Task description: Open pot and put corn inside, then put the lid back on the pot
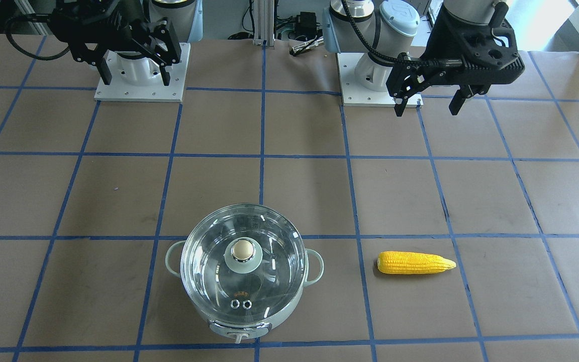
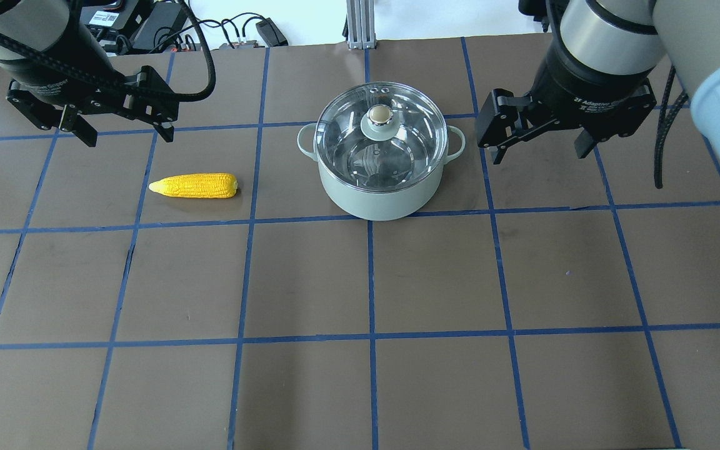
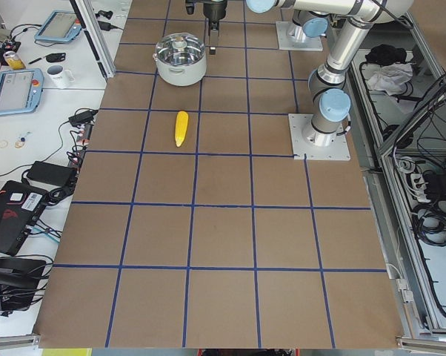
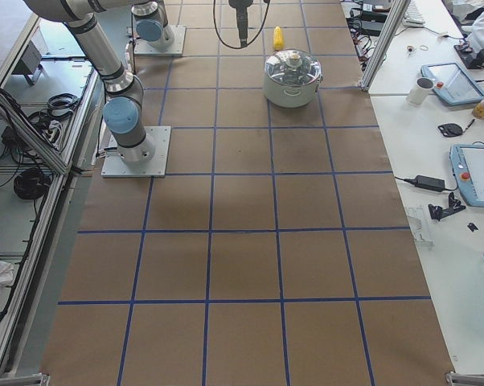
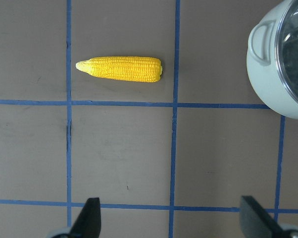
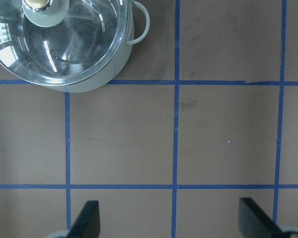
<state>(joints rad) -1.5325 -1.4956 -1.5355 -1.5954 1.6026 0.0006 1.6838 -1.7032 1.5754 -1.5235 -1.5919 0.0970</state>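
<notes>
On surface [image 2: 310, 281]: pot [image 2: 372, 194] with glass lid [image 2: 347, 140] seated. Both grippers spread wide, empty: right gripper [image 2: 532, 153] hovering beside pot, left gripper [image 2: 127, 136] near corn [image 2: 194, 185], which lies flat, robot's left of pot. Lid first: centre on ball knob [image 2: 380, 114], pinch under ball, lift straight. Left wrist view: whole corn. Right wrist view: knob, no corn.

Lettering on the wrist collars and a black box's white label.
On the black collar [image 2: 597, 102] just above the right claw [image 2: 533, 153], white print begins "2F Adapt"; the rest blurs out. The matching collar [image 2: 54, 87] just above the left claw [image 2: 130, 136] carries a similar white line, too faint to read.
</notes>
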